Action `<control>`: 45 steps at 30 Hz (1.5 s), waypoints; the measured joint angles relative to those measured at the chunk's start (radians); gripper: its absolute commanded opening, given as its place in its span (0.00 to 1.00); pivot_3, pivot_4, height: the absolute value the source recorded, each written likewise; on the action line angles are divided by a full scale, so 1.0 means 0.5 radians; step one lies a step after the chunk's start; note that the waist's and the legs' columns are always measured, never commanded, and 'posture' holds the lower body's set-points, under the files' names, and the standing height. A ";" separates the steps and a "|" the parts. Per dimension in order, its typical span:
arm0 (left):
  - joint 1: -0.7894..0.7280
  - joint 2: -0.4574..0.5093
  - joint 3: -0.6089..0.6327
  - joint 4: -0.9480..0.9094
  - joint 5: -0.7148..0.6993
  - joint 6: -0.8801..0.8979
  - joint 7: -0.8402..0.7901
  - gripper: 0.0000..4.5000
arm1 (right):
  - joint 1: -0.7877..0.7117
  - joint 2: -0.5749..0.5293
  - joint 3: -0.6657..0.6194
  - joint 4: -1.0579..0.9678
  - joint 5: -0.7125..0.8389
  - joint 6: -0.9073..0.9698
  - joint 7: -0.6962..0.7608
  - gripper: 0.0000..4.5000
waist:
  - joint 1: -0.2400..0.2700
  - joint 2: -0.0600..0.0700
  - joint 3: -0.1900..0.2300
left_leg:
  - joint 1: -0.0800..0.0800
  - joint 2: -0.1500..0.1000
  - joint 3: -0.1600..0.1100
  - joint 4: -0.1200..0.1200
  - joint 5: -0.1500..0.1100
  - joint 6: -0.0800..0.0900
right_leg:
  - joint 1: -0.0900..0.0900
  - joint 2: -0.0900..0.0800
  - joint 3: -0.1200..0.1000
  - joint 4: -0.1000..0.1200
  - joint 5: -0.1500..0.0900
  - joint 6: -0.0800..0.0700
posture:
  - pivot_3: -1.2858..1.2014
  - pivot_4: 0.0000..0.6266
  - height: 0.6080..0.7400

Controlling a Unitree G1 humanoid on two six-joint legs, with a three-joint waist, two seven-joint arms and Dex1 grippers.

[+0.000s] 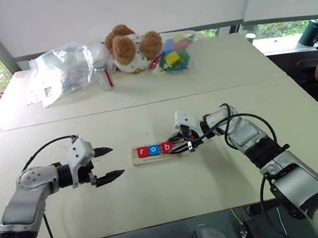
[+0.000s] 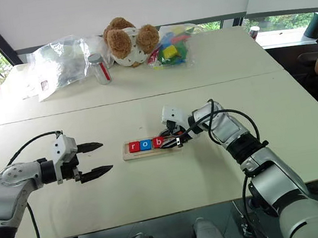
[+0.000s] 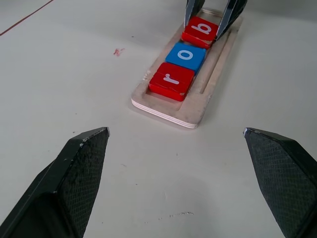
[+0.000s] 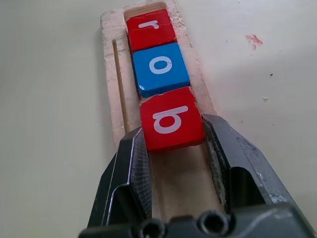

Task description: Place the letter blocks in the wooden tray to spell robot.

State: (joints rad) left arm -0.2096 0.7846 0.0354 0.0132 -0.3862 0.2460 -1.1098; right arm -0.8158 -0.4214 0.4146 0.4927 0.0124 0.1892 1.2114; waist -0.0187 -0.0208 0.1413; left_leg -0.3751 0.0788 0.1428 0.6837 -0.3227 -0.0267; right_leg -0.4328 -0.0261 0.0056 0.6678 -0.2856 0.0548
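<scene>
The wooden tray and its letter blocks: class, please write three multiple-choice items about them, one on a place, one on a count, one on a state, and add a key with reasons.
1. Where does the blue o block sit in the wooden tray?
A. Between the r block and the b block
B. Alone at the tray's end
C. On the table beside the tray

2. How many letter blocks are in the tray?
A. One
B. Three
C. Five

3. What state is the right hand in?
A. Wide open above the table
B. Shut on the b block
C. Shut on the teddy bear

Key:
1 A: the r block, o and b block lie in one row, o in the middle.
2 B: r, o and b are seen in the tray.
3 B: its black fingers press both sides of the red b tile, while the left hand stands open, apart from the tray.
</scene>
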 measured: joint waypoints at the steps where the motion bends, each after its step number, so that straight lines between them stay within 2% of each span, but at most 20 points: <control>1: 0.000 -0.002 0.001 -0.001 -0.003 0.008 0.003 1.00 | -0.010 0.013 0.000 0.020 -0.002 -0.004 0.000 0.25 | -0.002 0.000 0.000 | 0.000 0.000 0.000 0.000 0.000 0.000 | 0.000 0.000 0.000 0.000 0.000 0.000 | 0.52 0.24 1.00; 12: -0.006 -0.025 0.036 -0.001 0.006 0.006 0.022 1.00 | -0.035 0.100 -0.008 0.081 -0.019 0.001 0.016 0.25 | -0.004 0.000 0.000 | 0.000 0.000 0.000 -0.001 0.000 0.000 | 0.000 0.000 0.000 0.000 0.000 0.000 | 0.52 0.24 1.00; 45: -0.053 -0.103 0.034 0.075 0.102 -0.074 0.080 1.00 | -0.060 0.143 -0.010 0.059 -0.037 0.143 0.067 0.25 | -0.004 0.000 0.000 | 0.000 0.000 0.000 -0.001 0.000 0.000 | 0.000 0.000 0.000 0.000 0.000 0.000 | 0.52 0.24 1.00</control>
State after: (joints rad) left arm -0.2363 0.7334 0.0523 0.0508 -0.3350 0.2091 -1.0695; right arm -0.8456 -0.3500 0.4095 0.5220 -0.0063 0.2607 1.2449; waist -0.0206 -0.0208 0.1414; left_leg -0.3750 0.0789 0.1430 0.6833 -0.3227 -0.0268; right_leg -0.4329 -0.0262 0.0055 0.6677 -0.2856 0.0548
